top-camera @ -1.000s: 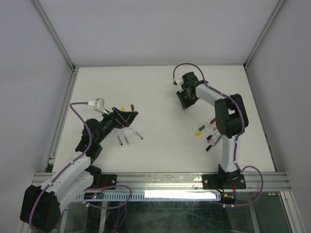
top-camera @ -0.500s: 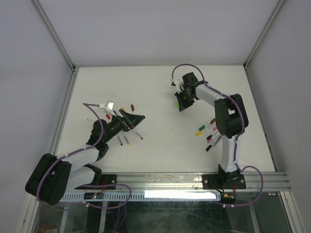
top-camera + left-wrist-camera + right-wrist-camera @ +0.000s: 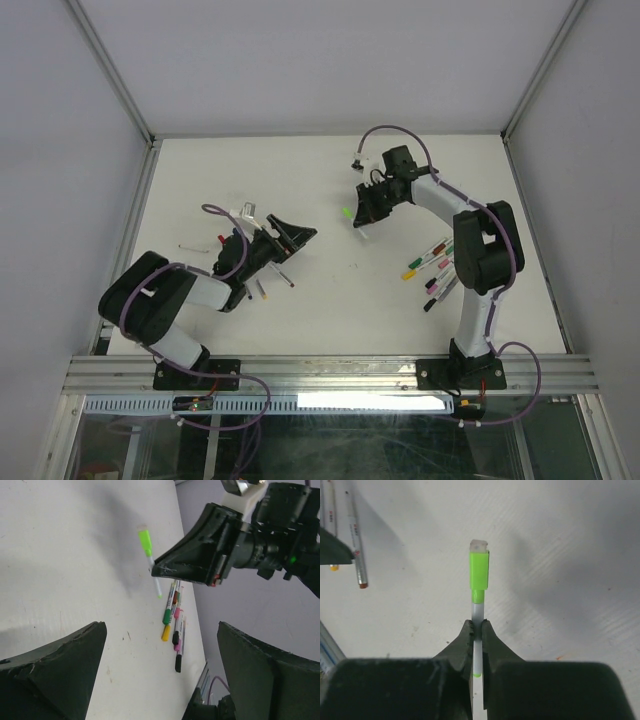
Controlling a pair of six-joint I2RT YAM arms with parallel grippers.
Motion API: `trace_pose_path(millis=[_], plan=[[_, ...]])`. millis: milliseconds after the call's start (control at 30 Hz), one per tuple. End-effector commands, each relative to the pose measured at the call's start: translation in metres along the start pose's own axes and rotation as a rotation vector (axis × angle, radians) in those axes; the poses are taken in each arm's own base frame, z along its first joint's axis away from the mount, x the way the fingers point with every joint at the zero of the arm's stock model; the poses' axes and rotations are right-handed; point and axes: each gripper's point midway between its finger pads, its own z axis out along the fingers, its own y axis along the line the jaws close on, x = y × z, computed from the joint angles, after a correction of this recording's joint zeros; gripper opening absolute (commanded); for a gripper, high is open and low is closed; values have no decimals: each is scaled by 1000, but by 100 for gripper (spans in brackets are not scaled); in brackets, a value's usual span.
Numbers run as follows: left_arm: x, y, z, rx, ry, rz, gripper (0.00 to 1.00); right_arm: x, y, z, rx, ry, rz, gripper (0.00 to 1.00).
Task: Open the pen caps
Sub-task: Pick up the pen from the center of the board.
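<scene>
At the left of the white worktop [image 3: 300, 170] your left arm is folded back on itself, and your left end effector [image 3: 295, 238] stands wide open, its two black fingers [image 3: 60, 665] spread far apart with nothing between them, aimed across the surface at the other arm. On the far-left side of that arm lies a small red plastic piece [image 3: 221, 239]; it looks like a loose cap, but it is too small for you to be sure. Near the left end effector, toward the near edge, you have slim grey pen barrels [image 3: 355, 540] lying side by side with bare coloured tips. Moving to the middle, your right end effector [image 3: 476, 625] is clamped tight on a slim white pen barrel [image 3: 478, 611], pinching it just behind the capped end and holding it above the worktop, its shadow falling apart from it. The bright green plastic cap [image 3: 479, 570] sits on the end of that barrel, just beyond the fingertips and pointing toward your left arm. Further right, beside the right arm's elbow, a cluster of capped pens [image 3: 435, 265] lies on the worktop, close together and roughly parallel, and among them you can make out a dark green cap [image 3: 166, 616], a yellow cap [image 3: 165, 632], a pink cap [image 3: 176, 612] and a black cap [image 3: 175, 637], each on its pen
</scene>
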Motion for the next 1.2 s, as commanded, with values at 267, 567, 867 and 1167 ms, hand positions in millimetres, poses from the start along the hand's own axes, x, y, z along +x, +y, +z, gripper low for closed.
trace_pose_path(millis=[267,567,867,1167], plan=[[-20,-8,71,94,-115,-137,85,-29,56,-23,-241,-124,-22,0],[-15,4,104,27,-123,-138,79,-26,70,-16,-256,-103,-52,0],[-7,7,115,13,-102,-143,50,-20,72,-5,-203,-70,-102,0],[-4,0,108,22,-85,-142,11,-19,72,-1,-163,-56,-134,0]])
